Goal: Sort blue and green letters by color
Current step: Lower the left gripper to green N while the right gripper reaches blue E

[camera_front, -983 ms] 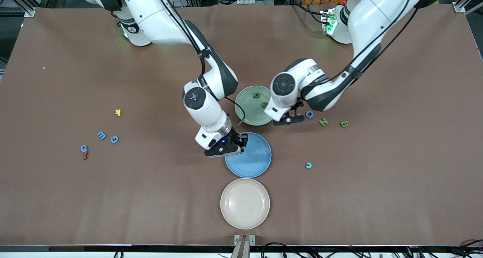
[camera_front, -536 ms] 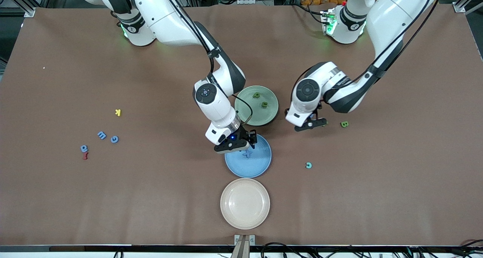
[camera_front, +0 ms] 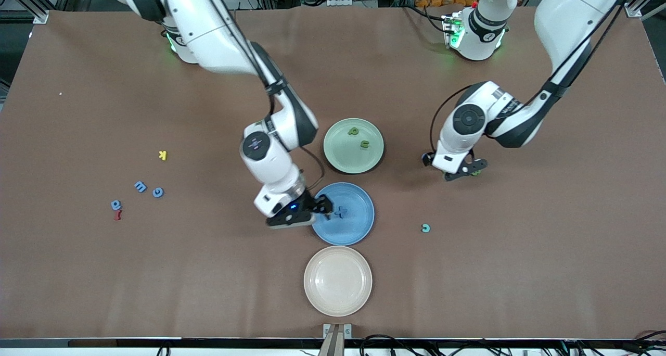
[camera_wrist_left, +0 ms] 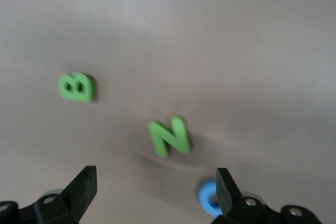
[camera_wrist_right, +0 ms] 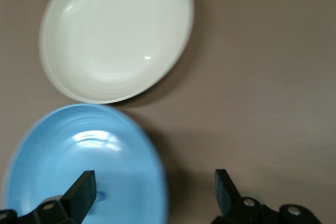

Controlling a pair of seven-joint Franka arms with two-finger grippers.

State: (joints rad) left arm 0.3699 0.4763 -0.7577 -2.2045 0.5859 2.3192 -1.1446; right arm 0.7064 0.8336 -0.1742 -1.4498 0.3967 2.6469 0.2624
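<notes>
Left wrist view: left gripper [camera_wrist_left: 152, 192] spread, empty, over green N [camera_wrist_left: 169, 136].
Right gripper [camera_front: 308, 214] released over blue plate [camera_front: 356, 231]. You pinch the N's flat sides (probably light, stiff).

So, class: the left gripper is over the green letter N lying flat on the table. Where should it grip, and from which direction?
From straight above, the open left gripper should pinch the green letter N across its two outer uprights: it lies flat, and those parallel sides suit two fingers best.

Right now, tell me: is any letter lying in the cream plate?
No, the cream plate holds nothing, while one blue letter lies in the blue plate.
</notes>
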